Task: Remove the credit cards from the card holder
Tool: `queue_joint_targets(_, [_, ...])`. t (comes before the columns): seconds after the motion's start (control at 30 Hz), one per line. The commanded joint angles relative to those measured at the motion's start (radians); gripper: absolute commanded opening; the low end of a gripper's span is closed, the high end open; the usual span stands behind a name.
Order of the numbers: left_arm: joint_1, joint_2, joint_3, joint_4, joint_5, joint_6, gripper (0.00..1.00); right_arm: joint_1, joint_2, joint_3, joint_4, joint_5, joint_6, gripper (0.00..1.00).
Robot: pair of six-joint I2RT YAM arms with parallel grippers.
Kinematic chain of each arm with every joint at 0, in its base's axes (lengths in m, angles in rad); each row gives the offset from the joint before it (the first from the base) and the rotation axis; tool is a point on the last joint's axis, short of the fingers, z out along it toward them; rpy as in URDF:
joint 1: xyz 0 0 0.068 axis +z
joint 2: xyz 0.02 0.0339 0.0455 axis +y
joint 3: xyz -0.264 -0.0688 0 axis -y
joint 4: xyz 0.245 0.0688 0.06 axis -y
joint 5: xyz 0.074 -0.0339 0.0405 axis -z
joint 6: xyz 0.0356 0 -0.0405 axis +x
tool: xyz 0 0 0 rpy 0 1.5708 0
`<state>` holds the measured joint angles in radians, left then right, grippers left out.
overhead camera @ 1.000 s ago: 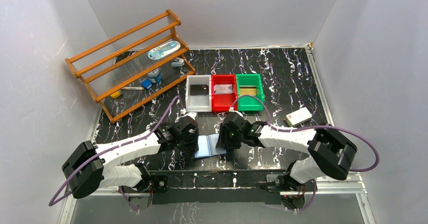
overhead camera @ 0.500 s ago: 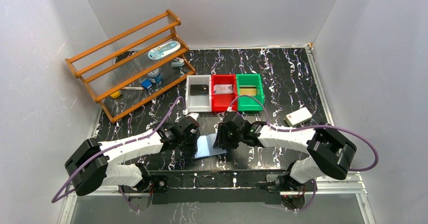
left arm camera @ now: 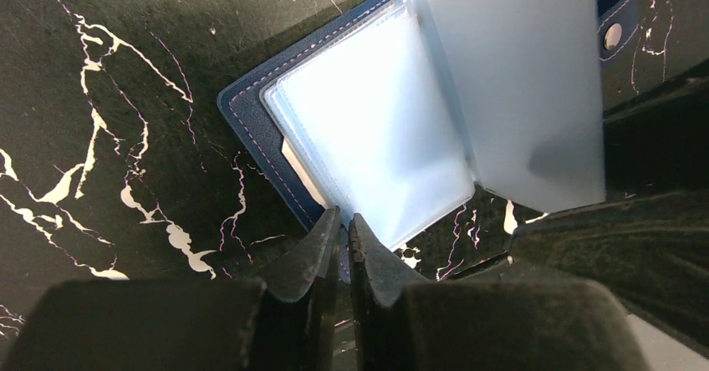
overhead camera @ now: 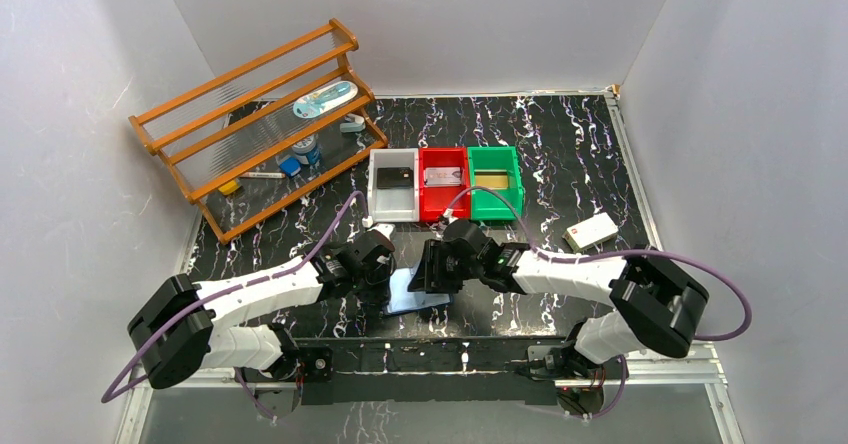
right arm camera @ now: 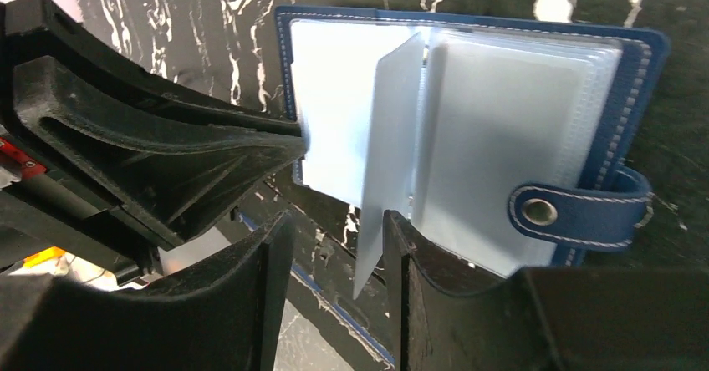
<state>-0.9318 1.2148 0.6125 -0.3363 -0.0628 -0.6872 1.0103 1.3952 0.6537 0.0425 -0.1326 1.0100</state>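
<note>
Card holder (left arm camera: 376, 137) edge — w/in left tool (left arm camera: 344, 225).

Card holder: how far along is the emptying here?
Done: a black card in the white bin, a silver card in the red bin, a gold card in the green bin. In hand: the left gripper pinches the edge of the open card holder; the right gripper, open, straddles a raised sleeve. Left: checking remaining sleeves.

- Lower centre of the top view: left gripper (left arm camera: 344, 221) and right gripper (right arm camera: 334, 225) crowd the card holder (overhead camera: 412, 294) (barely a gap between them).
- Just above: three bins (overhead camera: 444, 207) wall the way.
- Right: open table (overhead camera: 560, 154) around a white block (overhead camera: 590, 231).
</note>
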Motion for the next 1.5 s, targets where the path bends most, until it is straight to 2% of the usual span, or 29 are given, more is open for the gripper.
queue_joint_targets(0.0, [-0.002,-0.028,-0.011,0.003,-0.001,0.011,0.07,0.005,0.043,0.036,0.115,-0.087,-0.008,0.52])
queue_joint_targets(0.37, [-0.001,-0.044,-0.024,-0.001,-0.018,-0.002,0.05,0.008,0.178,0.051,0.218,-0.184,0.006,0.56])
queue_joint_targets(0.73, [-0.001,-0.132,-0.034,-0.098,-0.167,-0.105,0.22,0.01,0.18,0.066,0.212,-0.19,-0.012,0.62])
queue_joint_targets(0.8, [-0.002,-0.143,-0.042,-0.103,-0.183,-0.12,0.28,0.011,0.176,0.07,0.211,-0.187,-0.018,0.63])
queue_joint_targets(1.0, [-0.002,-0.146,-0.066,-0.087,-0.186,-0.167,0.36,0.013,0.177,0.085,0.209,-0.199,-0.033,0.67])
queue_joint_targets(1.07, [-0.001,-0.148,-0.076,-0.063,-0.173,-0.172,0.38,0.013,0.157,0.081,0.2,-0.181,-0.032,0.66])
queue_joint_targets(1.2, [-0.001,-0.167,-0.093,-0.005,-0.128,-0.16,0.47,0.013,0.075,0.078,0.08,-0.077,-0.036,0.65])
queue_joint_targets(1.47, [-0.002,-0.139,-0.119,0.075,-0.07,-0.157,0.51,0.01,-0.09,0.047,-0.185,0.203,-0.02,0.66])
